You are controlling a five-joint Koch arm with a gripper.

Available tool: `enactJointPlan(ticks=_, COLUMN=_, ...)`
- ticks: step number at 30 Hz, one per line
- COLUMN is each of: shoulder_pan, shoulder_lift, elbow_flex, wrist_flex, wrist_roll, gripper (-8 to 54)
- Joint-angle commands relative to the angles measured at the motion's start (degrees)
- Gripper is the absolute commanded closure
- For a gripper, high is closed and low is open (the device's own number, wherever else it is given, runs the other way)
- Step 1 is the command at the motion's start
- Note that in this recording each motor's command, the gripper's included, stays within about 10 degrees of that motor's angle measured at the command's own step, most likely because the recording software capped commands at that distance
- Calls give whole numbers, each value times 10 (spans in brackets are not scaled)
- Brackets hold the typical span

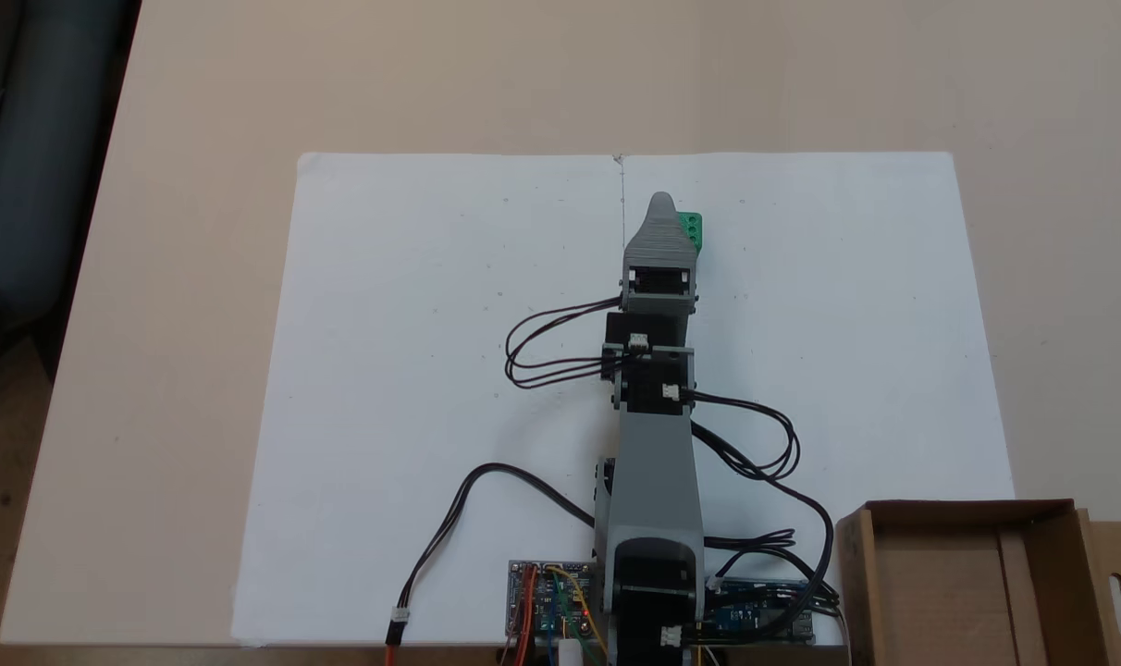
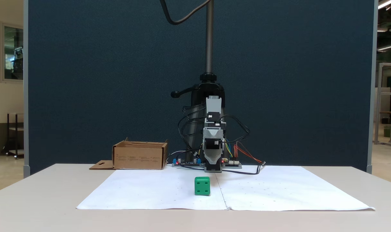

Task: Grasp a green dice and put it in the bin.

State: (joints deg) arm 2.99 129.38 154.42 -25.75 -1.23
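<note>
A: Which step is this?

B: The reach, I'd judge. The claw (image 1: 664, 205) hangs over the white paper (image 1: 412, 370) with the dice (image 1: 692, 231) just beside its tip, on the right in the top-down fixed view. The dice sits on the paper, apparently not held.

A: Is the claw open?

B: Can't tell; the jaws lie one behind the other.

A: Next?

B: Probably shift sideways to straddle the dice, close, then carry it to the bin (image 1: 967, 578) near the arm's base, at the surface's edge.
</note>
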Motion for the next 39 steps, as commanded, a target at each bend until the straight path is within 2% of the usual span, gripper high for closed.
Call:
enactJointPlan(ticks=1, shoulder_pan=4, shoulder_lift=64, elbow_flex=-56, wrist_flex=89, wrist_roll=-42, gripper=21)
enactJointPlan(ticks=12, shoulder_pan=-66, shoulder_lift=40, elbow_flex=-310, wrist_flex=474, wrist_roll=-45, gripper=17)
enactJointPlan(ticks=20, shoulder_pan=-68, shoulder_lift=-90, elbow_flex=-577, wrist_flex=717, wrist_roll=-44, gripper=-25)
enactJointPlan(ticks=31, shoulder_pan=-61, shoulder_lift=-118, elbow_flex=-630, wrist_flex=1054, wrist_roll=-8, gripper=-55)
enactJointPlan(ticks=39, shoulder_pan=-38, shoulder_lift=-175, elbow_flex=-694, wrist_flex=1067, wrist_roll=-11, gripper=-70)
